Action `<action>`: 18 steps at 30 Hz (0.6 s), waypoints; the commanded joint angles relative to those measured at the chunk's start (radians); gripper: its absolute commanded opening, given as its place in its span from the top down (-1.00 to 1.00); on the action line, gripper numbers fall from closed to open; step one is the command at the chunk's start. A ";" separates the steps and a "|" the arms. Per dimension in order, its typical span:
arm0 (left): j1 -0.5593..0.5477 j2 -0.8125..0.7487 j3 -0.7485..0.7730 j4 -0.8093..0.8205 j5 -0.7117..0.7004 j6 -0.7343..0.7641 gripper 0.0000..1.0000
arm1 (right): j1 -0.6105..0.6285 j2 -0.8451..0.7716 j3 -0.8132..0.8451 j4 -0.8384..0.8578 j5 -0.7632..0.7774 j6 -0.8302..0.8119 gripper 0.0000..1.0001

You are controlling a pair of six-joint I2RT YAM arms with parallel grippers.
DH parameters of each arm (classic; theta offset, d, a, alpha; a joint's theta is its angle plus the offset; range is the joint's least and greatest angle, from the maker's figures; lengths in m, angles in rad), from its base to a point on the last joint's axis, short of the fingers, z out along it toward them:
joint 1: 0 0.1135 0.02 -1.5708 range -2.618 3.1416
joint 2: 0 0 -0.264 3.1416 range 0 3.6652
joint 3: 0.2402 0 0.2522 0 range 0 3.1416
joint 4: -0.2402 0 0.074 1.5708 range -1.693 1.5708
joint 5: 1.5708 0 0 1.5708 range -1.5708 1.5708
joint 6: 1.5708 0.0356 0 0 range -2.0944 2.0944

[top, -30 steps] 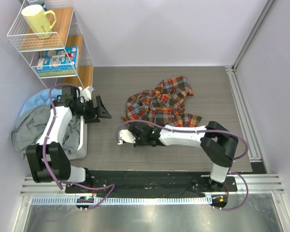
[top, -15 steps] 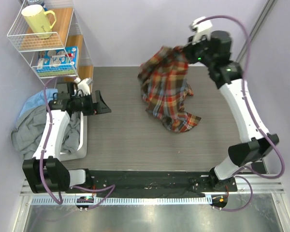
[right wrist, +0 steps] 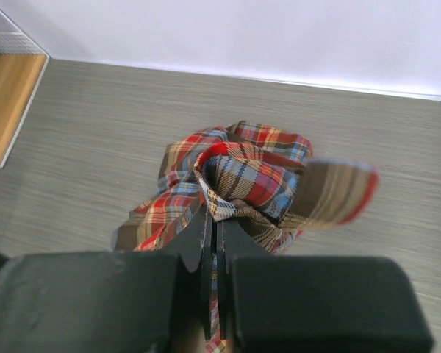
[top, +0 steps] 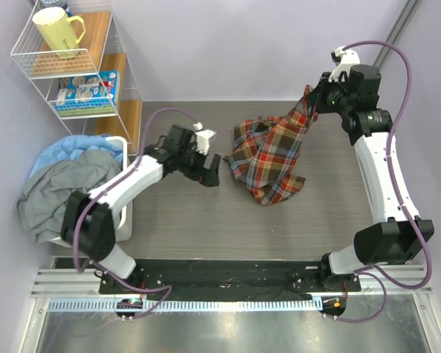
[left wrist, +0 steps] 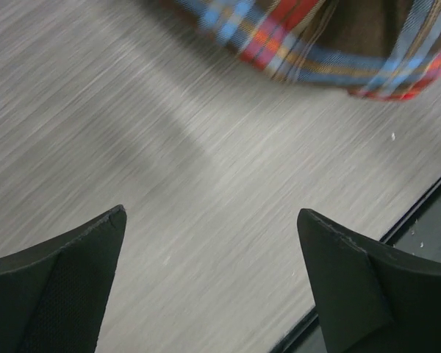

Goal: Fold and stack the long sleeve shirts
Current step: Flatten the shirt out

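Tartan flannel in red, dark green-brown and yellow, with blue lines: one shirt [top: 268, 158]. It lies from the centre of the table [top: 169, 213] out toward 1 o'clock. One bunched part is raised off the surface at 1 o'clock. The cloth hangs from there in a slanting sheet, and its lower folds lie on the table near the centre.

Right gripper [right wrist: 213, 228]: at 1 o'clock, held high, fingers together and clamped on the raised bunch of cloth.

Left gripper [top: 209, 170]: at 9 o'clock of the shirt, just beside its edge. Fingers are wide apart with nothing between them. Its wrist view shows bare table below and a plaid hem beyond.

Bin [top: 126, 213]: at the table's 9 o'clock edge, heaped with grey clothes [top: 66, 191] and a blue garment [top: 70, 147].

Wire rack [top: 29, 66]: at 10 o'clock, holding a yellow mug [top: 57, 31] above and a printed box [top: 88, 92] below.
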 commanded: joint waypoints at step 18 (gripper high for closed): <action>-0.309 0.440 0.199 0.578 -0.046 -0.268 0.08 | 0.007 -0.036 0.068 0.205 0.083 0.181 0.98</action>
